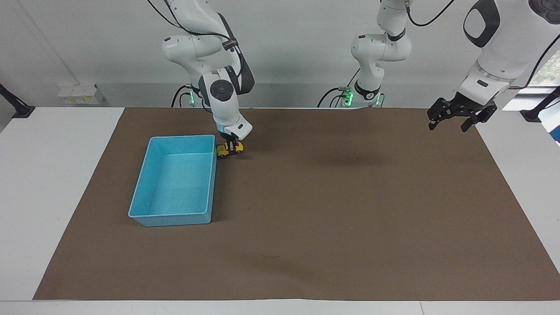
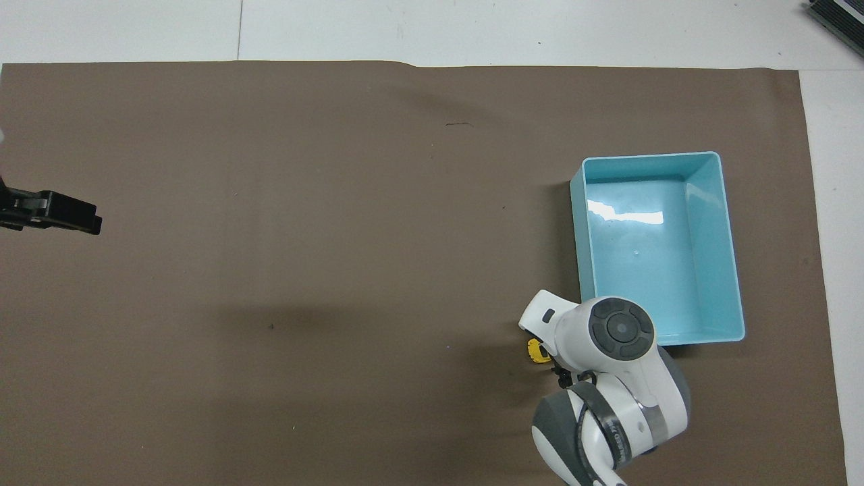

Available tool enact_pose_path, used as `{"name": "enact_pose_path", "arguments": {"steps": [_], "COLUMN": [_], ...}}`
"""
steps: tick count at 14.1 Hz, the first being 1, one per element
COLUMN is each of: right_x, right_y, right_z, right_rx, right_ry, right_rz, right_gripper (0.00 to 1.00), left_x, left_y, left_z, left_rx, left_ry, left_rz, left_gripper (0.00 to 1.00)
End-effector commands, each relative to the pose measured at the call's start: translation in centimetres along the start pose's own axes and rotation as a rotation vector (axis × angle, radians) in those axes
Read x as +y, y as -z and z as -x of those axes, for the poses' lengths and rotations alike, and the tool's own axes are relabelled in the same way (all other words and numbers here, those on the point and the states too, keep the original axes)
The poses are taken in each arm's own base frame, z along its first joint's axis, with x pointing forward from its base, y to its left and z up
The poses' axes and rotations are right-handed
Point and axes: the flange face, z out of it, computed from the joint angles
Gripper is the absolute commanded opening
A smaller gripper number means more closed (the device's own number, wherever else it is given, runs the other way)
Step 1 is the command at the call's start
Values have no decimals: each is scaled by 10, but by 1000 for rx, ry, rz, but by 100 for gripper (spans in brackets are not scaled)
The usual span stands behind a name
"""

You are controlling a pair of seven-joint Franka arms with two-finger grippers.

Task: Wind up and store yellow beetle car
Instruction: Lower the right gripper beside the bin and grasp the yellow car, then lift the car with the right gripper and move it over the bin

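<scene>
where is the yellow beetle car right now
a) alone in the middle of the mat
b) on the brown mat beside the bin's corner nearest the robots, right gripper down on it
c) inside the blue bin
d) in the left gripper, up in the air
b: the yellow beetle car sits on the brown mat just outside the blue bin, with the right gripper closing on it; the left gripper waits open, holding nothing.

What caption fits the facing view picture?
Right tool closing on the yellow beetle car beside the blue bin; left tool waits.
</scene>
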Motion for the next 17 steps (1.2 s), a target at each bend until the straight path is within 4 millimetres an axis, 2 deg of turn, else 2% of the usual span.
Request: {"name": "enact_pose_path", "arguments": {"steps": [1,3,6,9,12,17], "right_x": [9,19,31,43,56,73], "right_y": [12,25,40,65,87,121], "right_z": [-2,-8,-31,-37,-27,19], "right_rx": [-12,-8,-9,0,10,-48], "right_ry": [8,-36,-69,-74,-99,-115], "right_rz": [8,23,32,58,74,83], "right_gripper": [5,3,1,2,3,6], "left_x": [-3,-3,-3,-3,-3,-3], "left_y": [6,6,6,6,6,6], "left_z": [3,3,3,3,3,3], "left_rx": [-7,-7,-7,-7,-7,-7], "left_ry": [13,13,13,13,13,13], "left_rz": [-20,-20,-20,-20,-20,-20], "left_gripper": [100,100,100,100,100,100]}}
